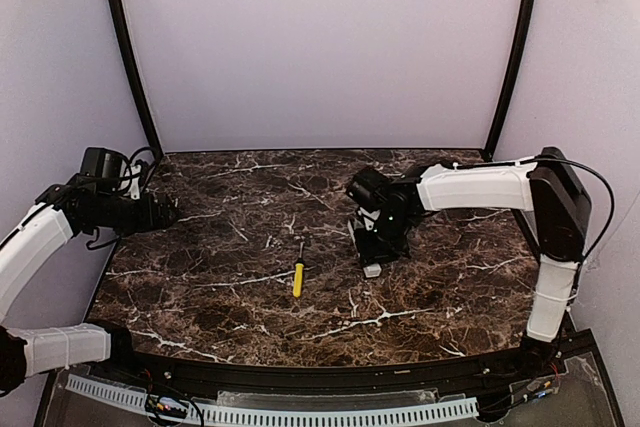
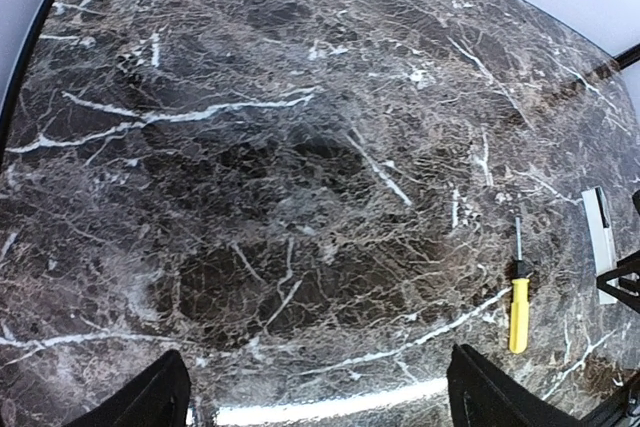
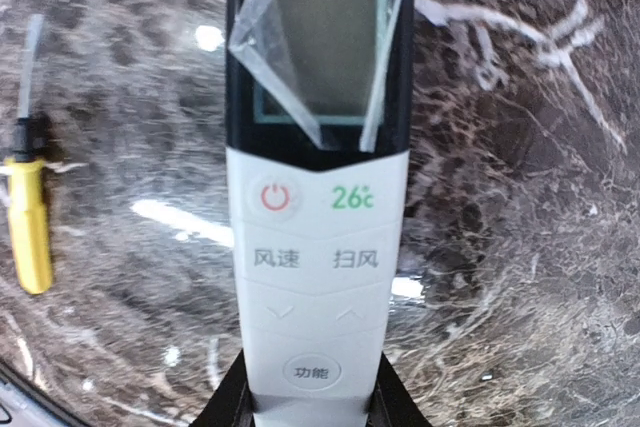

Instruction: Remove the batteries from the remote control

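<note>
Remote control [image 3: 316, 277] face carries the readable marks, all in the right wrist view. Red power symbol on round button [image 3: 275, 197], green "26°C" beside it. Grey "风速" and "扫风" on the row below. "功能" on oval button [image 3: 312, 372] near the bottom.

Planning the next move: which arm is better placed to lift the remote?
Right. Its claw straddles the remote, with fingers against both of its sides. The left claw hangs open far off to the left, over bare marble.
</note>
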Controlling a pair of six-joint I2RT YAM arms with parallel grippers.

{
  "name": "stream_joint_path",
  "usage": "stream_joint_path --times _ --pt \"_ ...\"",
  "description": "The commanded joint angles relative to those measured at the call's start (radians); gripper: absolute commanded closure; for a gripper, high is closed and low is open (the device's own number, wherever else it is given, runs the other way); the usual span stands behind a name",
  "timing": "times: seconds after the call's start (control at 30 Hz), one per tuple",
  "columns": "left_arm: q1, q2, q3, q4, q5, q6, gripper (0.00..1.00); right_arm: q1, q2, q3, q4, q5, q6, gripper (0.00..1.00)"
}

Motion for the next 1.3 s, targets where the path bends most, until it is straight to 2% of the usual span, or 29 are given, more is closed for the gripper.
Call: stream_joint_path --times 0.0,0.2,0.3,0.4,0.47,0.63,0.87,1.03,1.27 --pt "-0.003 -0.013 -0.016 0.090 0.148 -0.003 0.10 0.008 -0.097 0.056 0.060 -0.154 -0.128 0.99" --pt "-0.003 0.025 0.011 0.216 0.350 -0.023 0.09 0.000 -0.177 0.014 0.160 -0.306 -0.180 1.00" --pt "-0.002 0.078 0.041 0.269 0.454 -0.034 0.09 -0.018 -0.225 -0.027 0.244 -0.423 -0.198 1.00" --pt "-0.009 0.138 0.066 0.366 0.615 -0.062 0.10 -0.040 -0.276 -0.077 0.343 -0.552 -0.198 1.00" --pt "-0.033 0.164 0.081 0.416 0.664 -0.085 0.10 -0.052 -0.311 -0.111 0.408 -0.624 -0.196 1.00" --pt "-0.154 0.238 0.135 0.492 0.701 -0.107 0.10 -0.070 -0.362 -0.155 0.517 -0.751 -0.199 1.00" --pt "-0.244 0.331 0.153 0.780 0.800 -0.253 0.10 -0.072 -0.379 -0.167 0.652 -0.894 -0.160 1.00" --pt "-0.291 0.390 0.168 0.947 0.839 -0.355 0.10 -0.072 -0.369 -0.196 0.828 -0.988 -0.064 1.00" --pt "-0.367 0.453 0.203 1.023 0.848 -0.399 0.10 -0.062 -0.337 -0.187 0.880 -1.023 -0.026 1.00"
